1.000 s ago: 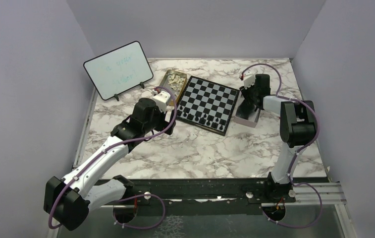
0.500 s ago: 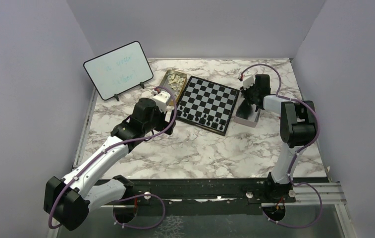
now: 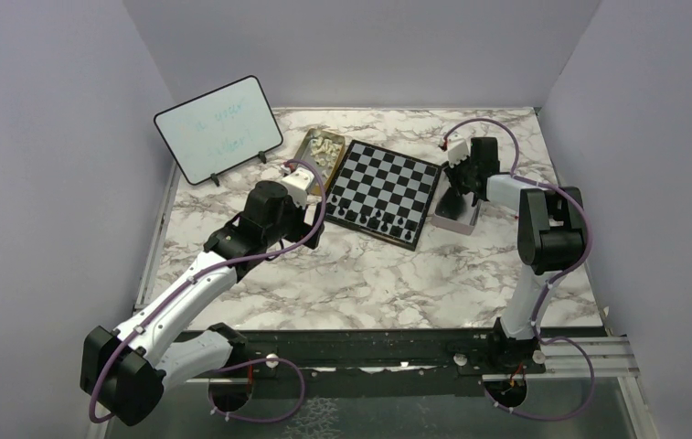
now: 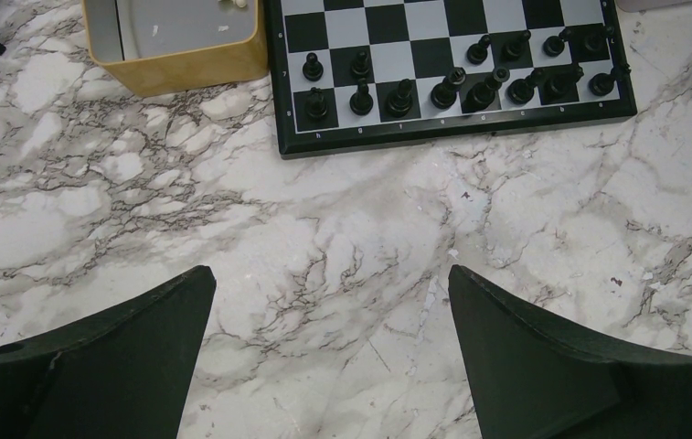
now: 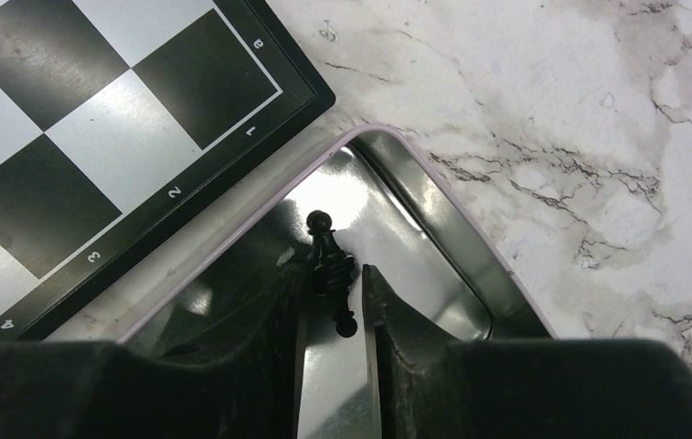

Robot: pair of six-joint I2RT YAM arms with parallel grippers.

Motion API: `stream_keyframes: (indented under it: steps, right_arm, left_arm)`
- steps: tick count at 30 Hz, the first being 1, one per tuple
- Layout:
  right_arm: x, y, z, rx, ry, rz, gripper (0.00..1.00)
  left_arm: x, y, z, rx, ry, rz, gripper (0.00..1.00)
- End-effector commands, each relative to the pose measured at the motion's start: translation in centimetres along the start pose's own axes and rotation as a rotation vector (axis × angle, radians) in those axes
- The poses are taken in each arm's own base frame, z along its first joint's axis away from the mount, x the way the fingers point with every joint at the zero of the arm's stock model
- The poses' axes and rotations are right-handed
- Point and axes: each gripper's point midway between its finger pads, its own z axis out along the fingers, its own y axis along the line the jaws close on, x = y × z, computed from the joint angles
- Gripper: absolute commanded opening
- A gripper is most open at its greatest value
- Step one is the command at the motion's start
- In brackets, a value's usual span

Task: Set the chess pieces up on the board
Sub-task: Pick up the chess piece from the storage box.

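The board [image 3: 388,179] lies at the back middle of the table, with several black chess pieces [image 4: 456,87] in two rows along its near edge. Cream-white chess pieces [image 3: 326,144] lie in the gold tin [image 3: 316,157] to its left. My right gripper [image 5: 335,279] reaches into a shiny silver tray [image 5: 433,174] by the board's right corner. It is closing on a black chess piece [image 5: 322,240], which lies tilted between the fingertips. My left gripper [image 4: 331,274] hangs open over bare marble in front of the board, with nothing between its fingers.
A white dry-erase board [image 3: 218,128] stands propped at the back left. The silver tray [image 3: 456,218] sits just beside the chessboard's right edge. The gold tin's wall [image 4: 177,69] sits just left of the board's near corner. Walls close in the table on three sides.
The right gripper's jaws are closing on the black piece inside the silver tray, and the wrist has shifted slightly. The left arm has not moved.
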Motion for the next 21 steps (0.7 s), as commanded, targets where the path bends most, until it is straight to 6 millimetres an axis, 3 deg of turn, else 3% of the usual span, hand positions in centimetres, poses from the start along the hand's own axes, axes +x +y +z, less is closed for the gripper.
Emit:
stream_keyframes:
  steps: [1,8,14,21]
  right_arm:
    - [1.1,0.0,-0.8,0.021,0.051,0.017,0.35]
    - [1.8,0.4,-1.0,0.011,0.072,0.027,0.35]
    - [2.1,1.1,-1.0,-0.023,0.093,0.043,0.29]
    - [2.6,1.3,-1.4,-0.026,0.113,0.047,0.31]
  left_arm:
    - [-1.3,0.2,-0.5,-0.014,-0.05,0.012,0.99]
    - [-1.3,0.2,-0.6,-0.015,-0.052,0.013,0.99]
    - [-1.4,0.2,-0.6,-0.013,-0.054,0.012,0.99]
    - [-1.4,0.2,-0.7,-0.01,-0.054,0.012,0.99]
